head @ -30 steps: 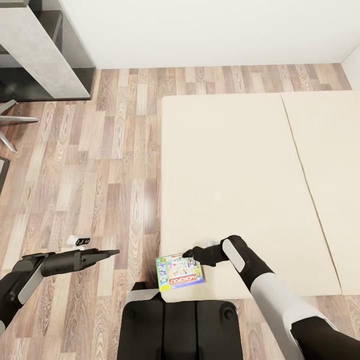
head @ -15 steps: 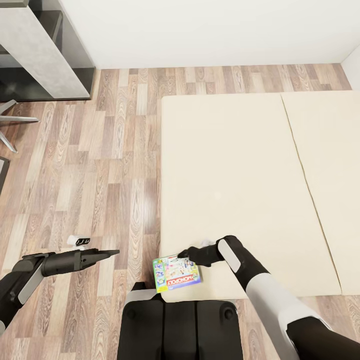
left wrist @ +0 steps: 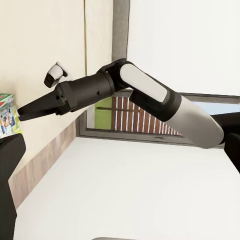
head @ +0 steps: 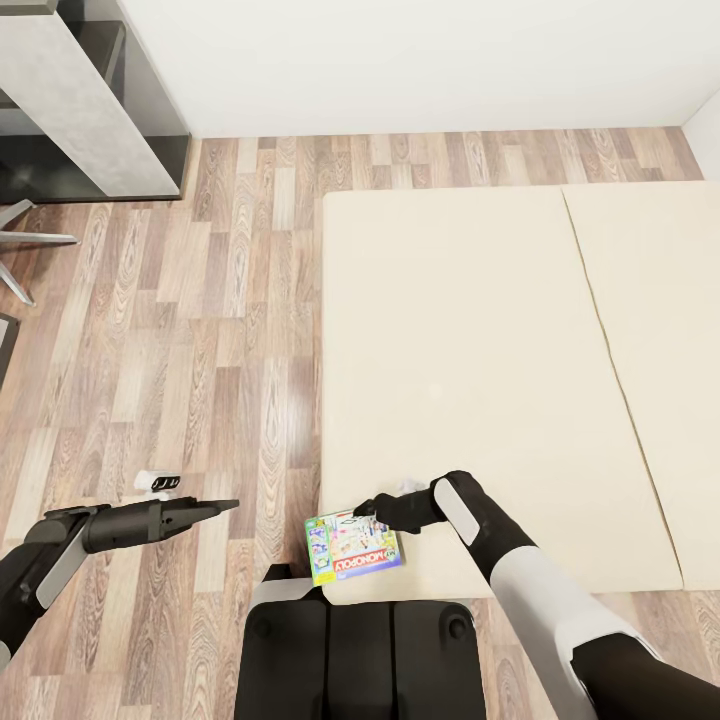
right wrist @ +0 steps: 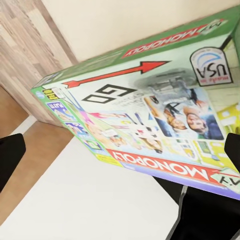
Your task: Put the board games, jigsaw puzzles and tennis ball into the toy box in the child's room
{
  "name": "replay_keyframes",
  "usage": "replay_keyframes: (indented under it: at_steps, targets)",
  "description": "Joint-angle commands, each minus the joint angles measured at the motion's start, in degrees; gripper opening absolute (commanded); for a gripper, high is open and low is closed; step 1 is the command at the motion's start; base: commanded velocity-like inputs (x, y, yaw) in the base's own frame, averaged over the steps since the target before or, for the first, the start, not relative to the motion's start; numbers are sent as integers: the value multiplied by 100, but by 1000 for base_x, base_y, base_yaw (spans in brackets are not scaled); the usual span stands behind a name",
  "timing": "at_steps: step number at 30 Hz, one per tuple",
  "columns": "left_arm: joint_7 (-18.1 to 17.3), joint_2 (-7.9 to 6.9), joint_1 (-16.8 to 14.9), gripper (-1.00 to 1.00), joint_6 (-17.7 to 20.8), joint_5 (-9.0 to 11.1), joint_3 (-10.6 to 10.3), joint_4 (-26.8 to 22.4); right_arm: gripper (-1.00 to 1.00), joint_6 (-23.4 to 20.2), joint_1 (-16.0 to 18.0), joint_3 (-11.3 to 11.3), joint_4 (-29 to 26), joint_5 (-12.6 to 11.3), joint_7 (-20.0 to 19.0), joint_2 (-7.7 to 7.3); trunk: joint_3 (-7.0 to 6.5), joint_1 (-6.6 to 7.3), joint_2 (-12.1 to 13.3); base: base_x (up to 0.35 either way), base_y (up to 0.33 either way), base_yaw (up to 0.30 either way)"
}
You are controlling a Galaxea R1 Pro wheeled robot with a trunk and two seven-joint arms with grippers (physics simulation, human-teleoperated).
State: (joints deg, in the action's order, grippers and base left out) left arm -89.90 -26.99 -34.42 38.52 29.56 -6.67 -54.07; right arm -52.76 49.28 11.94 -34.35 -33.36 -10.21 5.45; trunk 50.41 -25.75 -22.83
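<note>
On bed (head: 480, 330) corner: 1 board game (head: 355, 545) | right fingers (head: 362, 510) touching it, grip unclear | left fingers (head: 222, 506) wide apart

The robot's trunk (head: 360, 655) doesn't hide the board game's (head: 355, 546) near edge.

You get bright, even, diffuse light with only faint shadows and no glare; the head view is sharp, while the right wrist close-up looks slightly soft.
</note>
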Motion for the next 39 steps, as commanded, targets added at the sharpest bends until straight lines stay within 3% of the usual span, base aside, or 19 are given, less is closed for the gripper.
replay_keyframes:
  at_steps: [1,39]
  targets:
    - [-10,-8,-3,100,62,33,-23,1,100,-13,2,2,-2,61,-52,-1,6,-3,-9,0,0,0]
    - [-10,-8,-3,100,59,33,-24,1,100,151,2,17,108,75,10,-99,6,-3,-9,0,0,0]
